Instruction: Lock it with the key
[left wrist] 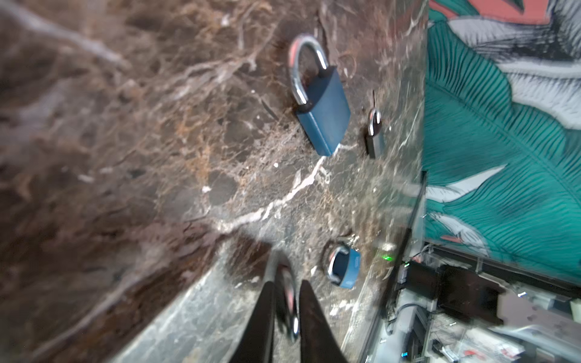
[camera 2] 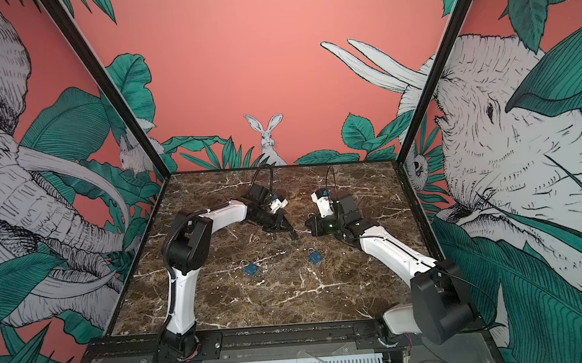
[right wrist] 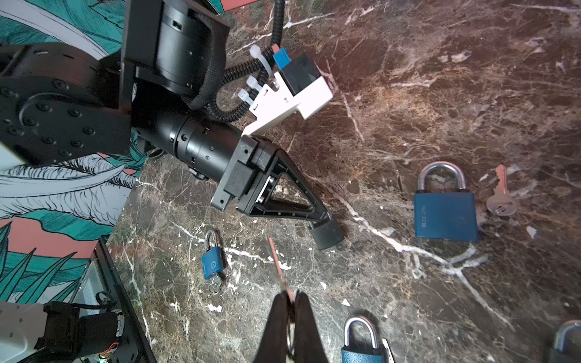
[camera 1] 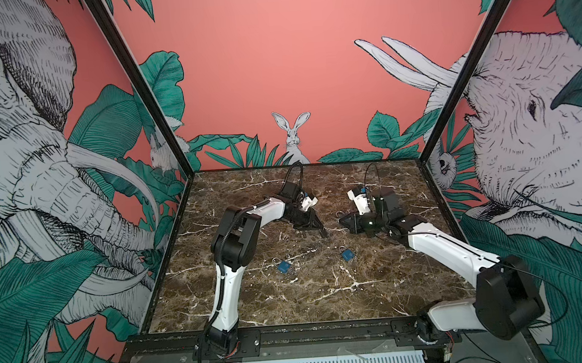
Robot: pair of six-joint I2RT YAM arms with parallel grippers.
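Right gripper is clenching the key; left gripper is straddling a blurred metal loop, grasp unclear; padlock is awaiting insertion.

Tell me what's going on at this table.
Two robot arms are working among blue padlocks on a marble table. The right end effector is shut on a key, blade sticking out. The left end effector has something shiny and blurred between its fingers; I cannot tell what. One big blue padlock lies free with a spare key beside it.
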